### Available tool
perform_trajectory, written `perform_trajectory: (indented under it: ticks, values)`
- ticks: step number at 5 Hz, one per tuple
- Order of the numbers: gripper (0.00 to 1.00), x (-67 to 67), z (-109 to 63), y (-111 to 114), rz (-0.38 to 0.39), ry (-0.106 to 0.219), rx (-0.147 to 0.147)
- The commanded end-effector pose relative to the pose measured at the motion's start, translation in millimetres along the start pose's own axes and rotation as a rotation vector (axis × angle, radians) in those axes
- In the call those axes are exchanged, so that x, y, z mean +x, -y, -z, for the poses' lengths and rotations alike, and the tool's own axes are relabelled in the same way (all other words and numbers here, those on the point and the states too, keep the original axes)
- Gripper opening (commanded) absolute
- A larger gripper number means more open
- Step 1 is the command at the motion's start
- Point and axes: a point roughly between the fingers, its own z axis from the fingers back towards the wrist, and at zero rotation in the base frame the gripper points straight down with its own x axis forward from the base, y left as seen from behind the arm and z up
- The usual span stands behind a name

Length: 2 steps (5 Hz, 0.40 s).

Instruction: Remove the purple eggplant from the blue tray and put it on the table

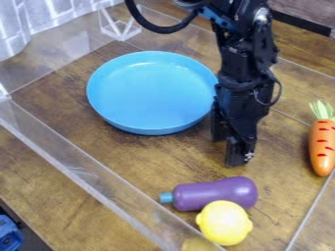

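Note:
The purple eggplant [216, 193] lies on the table [118, 162], in front of and to the right of the blue tray [149, 91], its teal stem cap pointing left. The tray holds nothing. My gripper [238, 153] hangs pointing down just right of the tray's rim and a short way above and behind the eggplant. Its fingers look close together and hold nothing, but the dark tips are hard to read.
A yellow lemon [224, 223] lies touching the eggplant's front side. An orange carrot [320, 144] lies at the right edge. Clear acrylic walls [78, 157] border the table on the left and front.

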Motion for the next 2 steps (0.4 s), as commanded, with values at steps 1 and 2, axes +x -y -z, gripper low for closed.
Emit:
perform_trajectory:
  ticks: [1,2]
  values:
    - [1.0,0.9,-0.6,4.1,0.061,0.018,-0.009]
    - [1.0,-2.8,-0.8,10.3,0.072,0.023,-0.011]
